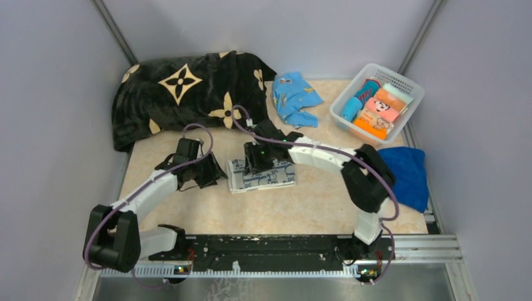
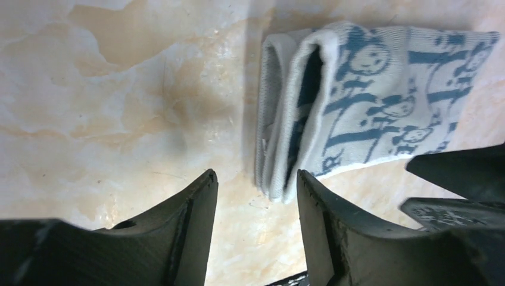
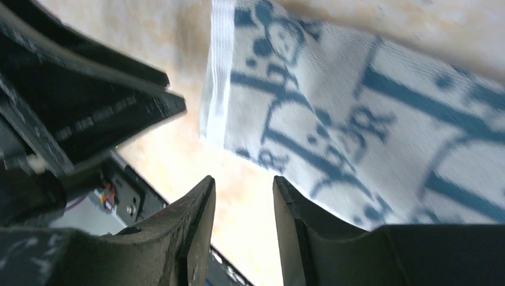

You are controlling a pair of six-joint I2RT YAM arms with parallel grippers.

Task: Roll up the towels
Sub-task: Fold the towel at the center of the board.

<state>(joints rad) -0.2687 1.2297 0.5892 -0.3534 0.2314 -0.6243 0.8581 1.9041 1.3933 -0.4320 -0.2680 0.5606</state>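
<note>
The white towel with dark-blue print (image 1: 263, 176) lies rolled into a flat bundle at the table's middle; its layered end (image 2: 289, 119) faces my left gripper. My left gripper (image 1: 215, 174) (image 2: 256, 174) stands open just left of that end, with nothing between its fingers. My right gripper (image 1: 254, 164) (image 3: 243, 179) hangs open over the towel's (image 3: 369, 119) far left part, holding nothing. The small turquoise towel (image 1: 295, 97) lies crumpled at the back. The royal-blue towel (image 1: 406, 175) lies at the right edge, partly behind my right arm.
A black blanket with cream flowers (image 1: 188, 94) is heaped at the back left. A white basket (image 1: 411, 94) with rolled cloths stands at the back right. Grey walls close in both sides. The left arm's gripper body (image 3: 89, 119) shows close beside my right one.
</note>
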